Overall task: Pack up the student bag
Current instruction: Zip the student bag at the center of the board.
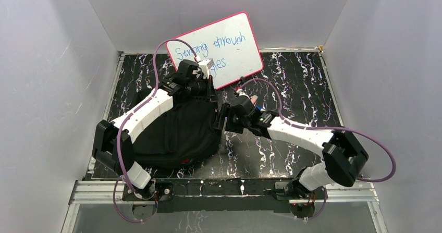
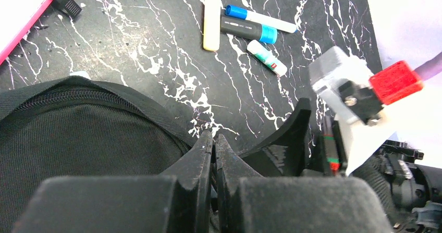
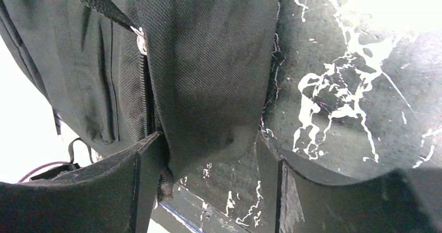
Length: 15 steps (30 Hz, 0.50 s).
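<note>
a black tabletop [image 1: 302, 82] veined with white sits boxed in by plain pale grey walls [image 1: 47, 87] on three sides, an aluminium rail [image 1: 88, 191] along its near edge.

Left arm [image 1: 148, 110] and right arm [image 1: 299, 131]: white ribbed shells between bulky black joint housings [image 1: 344, 157], a purple cable [image 1: 155, 66] looping along each. Left gripper [image 2: 213, 138] matte black, with wedge-shaped fingers [image 2: 198, 162]. At right of the left wrist view, a red block [image 2: 396, 82] on a grey housing [image 2: 333, 71].
</note>
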Each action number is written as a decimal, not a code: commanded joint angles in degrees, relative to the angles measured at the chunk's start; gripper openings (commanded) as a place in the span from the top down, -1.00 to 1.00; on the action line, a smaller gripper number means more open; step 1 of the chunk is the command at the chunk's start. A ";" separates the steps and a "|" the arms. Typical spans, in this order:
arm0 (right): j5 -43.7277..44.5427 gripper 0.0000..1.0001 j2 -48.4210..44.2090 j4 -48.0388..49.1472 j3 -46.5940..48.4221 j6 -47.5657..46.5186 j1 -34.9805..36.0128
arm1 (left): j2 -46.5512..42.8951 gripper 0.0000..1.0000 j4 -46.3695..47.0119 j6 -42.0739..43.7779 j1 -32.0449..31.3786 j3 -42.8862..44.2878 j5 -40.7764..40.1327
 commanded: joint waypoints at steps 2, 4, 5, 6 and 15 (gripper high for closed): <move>-1.22 -0.45 3.82 2.01 4.93 -2.18 2.09 | -1.62 1.00 2.70 0.75 0.53 1.31 1.31; -1.31 -0.46 4.71 2.46 5.46 -2.27 2.50 | -1.82 1.00 2.71 0.75 0.61 1.17 1.31; -1.23 -0.46 5.18 2.58 5.72 -2.46 2.72 | -1.88 1.00 2.66 0.75 0.68 1.05 1.34; -0.98 -0.45 5.67 2.34 5.94 -2.65 2.83 | -1.99 1.00 2.70 0.75 0.70 1.03 1.47; 5.39 -0.06 4.00 -6.51 4.80 -3.13 3.38 | -2.12 1.00 3.05 0.75 0.98 0.42 1.92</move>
